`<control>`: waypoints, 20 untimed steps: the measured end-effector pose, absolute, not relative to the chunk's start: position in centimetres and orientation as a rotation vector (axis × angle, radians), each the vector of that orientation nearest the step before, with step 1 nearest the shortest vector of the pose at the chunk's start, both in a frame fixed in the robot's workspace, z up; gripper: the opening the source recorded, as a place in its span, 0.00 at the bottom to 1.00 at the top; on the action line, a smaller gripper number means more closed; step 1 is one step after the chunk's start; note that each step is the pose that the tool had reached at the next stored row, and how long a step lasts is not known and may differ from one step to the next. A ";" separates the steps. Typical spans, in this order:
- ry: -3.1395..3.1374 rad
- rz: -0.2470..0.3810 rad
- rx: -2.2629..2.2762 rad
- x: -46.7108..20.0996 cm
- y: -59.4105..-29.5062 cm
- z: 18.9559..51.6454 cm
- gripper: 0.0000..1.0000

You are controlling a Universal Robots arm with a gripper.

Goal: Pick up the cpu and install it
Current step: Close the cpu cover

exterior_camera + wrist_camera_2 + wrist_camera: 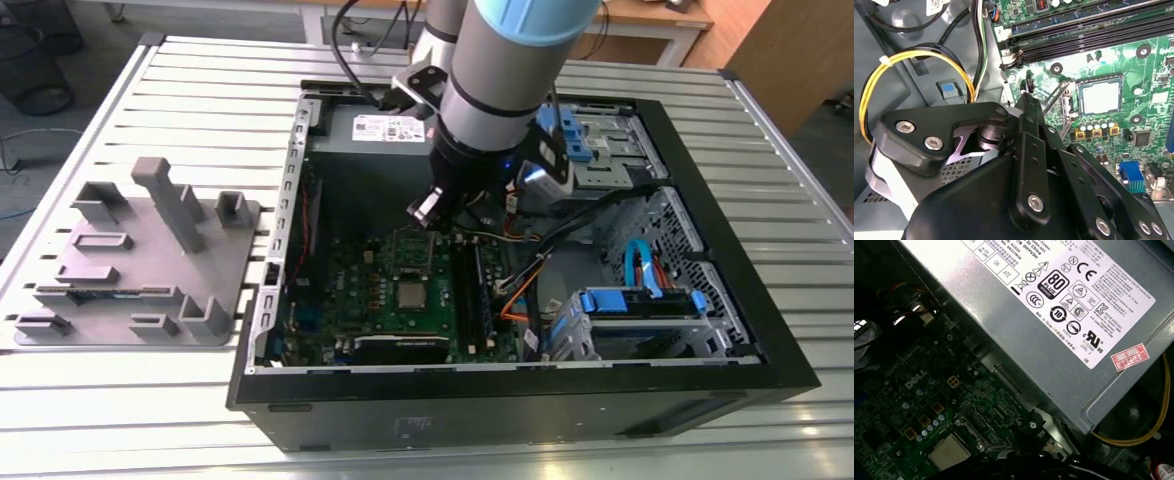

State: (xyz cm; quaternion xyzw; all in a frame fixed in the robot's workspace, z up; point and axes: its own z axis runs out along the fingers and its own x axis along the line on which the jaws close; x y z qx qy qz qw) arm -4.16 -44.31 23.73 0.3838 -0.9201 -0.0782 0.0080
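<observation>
The arm hangs over the open PC case [747,330] on the slatted table [200,90], its tool [447,215] low inside, above the upper part of the motherboard [400,290] near the power supply [367,128]. The cpu [412,294] sits flat in its socket in the middle of the board, silver top facing up, apart from the tool. In the second wrist view the cpu [1099,97] lies square in the socket frame, with memory slots [1079,30] running along one side and a row of yellow-topped capacitors [1096,131] along the other. The tool [1026,97] shows its black linkage narrowing to a tip, fingers drawn close together with nothing between them, the tip beside the socket and clear of the chip. A yellow cable loop [914,75] curls near the case wall. The first wrist view catches the cpu [949,452] again, close to the power supply's labelled grey side [1054,315]. On the exterior view's left, a grey holder plate [134,260] with upright blocks rests on the table, close beside the case.
</observation>
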 end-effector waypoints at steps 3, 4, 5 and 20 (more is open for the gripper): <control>-2.870 -0.244 1.212 -4.2 -44.3 23.9 0.11; -2.868 -0.244 1.215 -4.2 -44.3 24.0 0.11; -2.867 -0.244 1.218 -4.2 -44.3 24.0 0.11; -2.846 -0.244 1.260 -4.2 -44.4 24.4 0.11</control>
